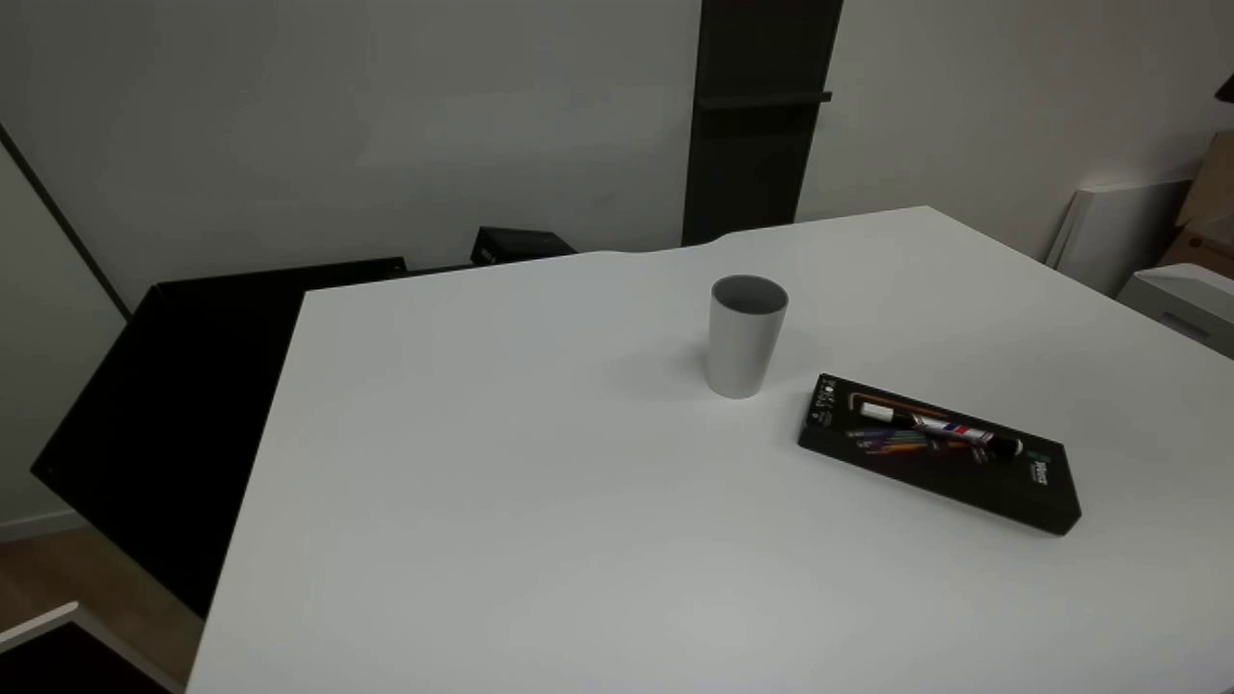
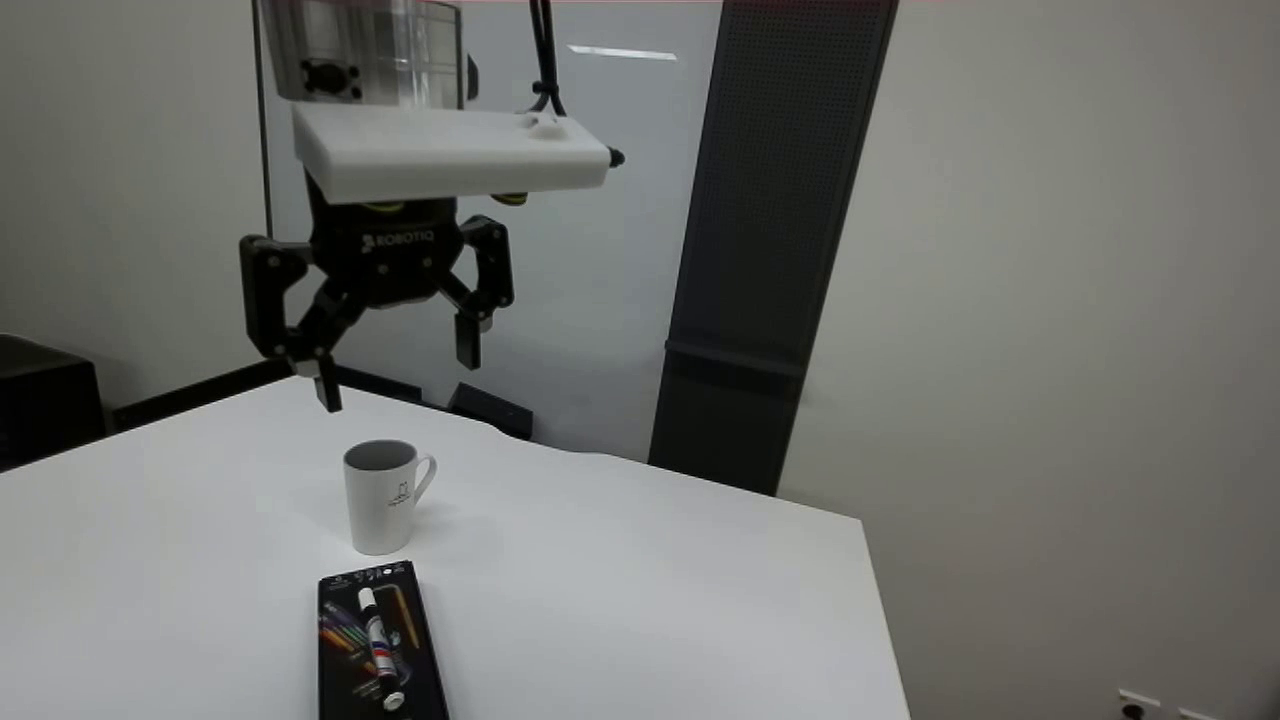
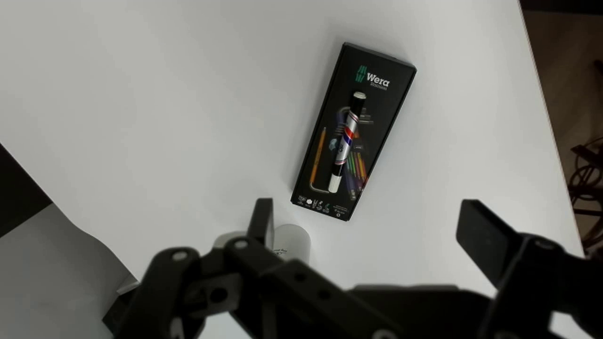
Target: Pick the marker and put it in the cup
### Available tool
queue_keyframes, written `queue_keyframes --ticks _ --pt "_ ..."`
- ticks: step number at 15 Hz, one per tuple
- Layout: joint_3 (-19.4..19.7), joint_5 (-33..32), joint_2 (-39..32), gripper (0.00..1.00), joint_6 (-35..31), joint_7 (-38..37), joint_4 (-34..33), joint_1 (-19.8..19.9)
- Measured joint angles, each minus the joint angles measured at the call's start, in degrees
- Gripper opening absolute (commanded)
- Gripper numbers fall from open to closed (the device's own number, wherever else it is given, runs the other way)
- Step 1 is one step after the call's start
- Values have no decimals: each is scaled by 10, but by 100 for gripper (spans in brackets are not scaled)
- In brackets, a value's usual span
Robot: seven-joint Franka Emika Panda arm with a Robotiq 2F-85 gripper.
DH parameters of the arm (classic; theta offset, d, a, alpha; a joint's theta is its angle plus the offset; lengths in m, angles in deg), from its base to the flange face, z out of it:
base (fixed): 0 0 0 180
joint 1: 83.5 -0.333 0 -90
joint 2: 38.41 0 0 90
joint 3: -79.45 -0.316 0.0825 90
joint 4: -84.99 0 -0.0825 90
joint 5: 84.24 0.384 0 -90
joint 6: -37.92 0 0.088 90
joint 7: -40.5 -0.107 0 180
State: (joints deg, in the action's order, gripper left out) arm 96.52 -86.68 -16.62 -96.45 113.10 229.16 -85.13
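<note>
At the upper left of an exterior view, I find the Robotiq gripper hanging above the white table, jaws spread wide and holding nothing. Just right of centre in an exterior view, the light-grey handled mug stands upright, nothing rising from its mouth. Further right, the black Wera box lies flat; on it, in both exterior views, rests the silver-barrelled marker, lengthwise, its longer white end towards the mug. I judge no step of the task done: grasp, lift, carry and release into the mug all remain.

Edges and room, left to right: a broad stretch of tabletop separates the table's left edge from the mug. Mug and box stand near but apart, so jaws working at the marker's white end may pass close to the mug. In the wrist view, tabletop shows on both sides of the box, and the table edge at the right of the frame is well apart. The box's top, under the marker, likely limits how low the jaws can go.
</note>
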Motion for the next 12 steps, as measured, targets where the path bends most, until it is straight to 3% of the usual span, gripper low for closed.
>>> queue_keyframes --ticks 6,12 --pt "-27 -1 -11 100 -22 -4 3 8" --pt "-84 3 -137 100 -104 -26 -10 -1"
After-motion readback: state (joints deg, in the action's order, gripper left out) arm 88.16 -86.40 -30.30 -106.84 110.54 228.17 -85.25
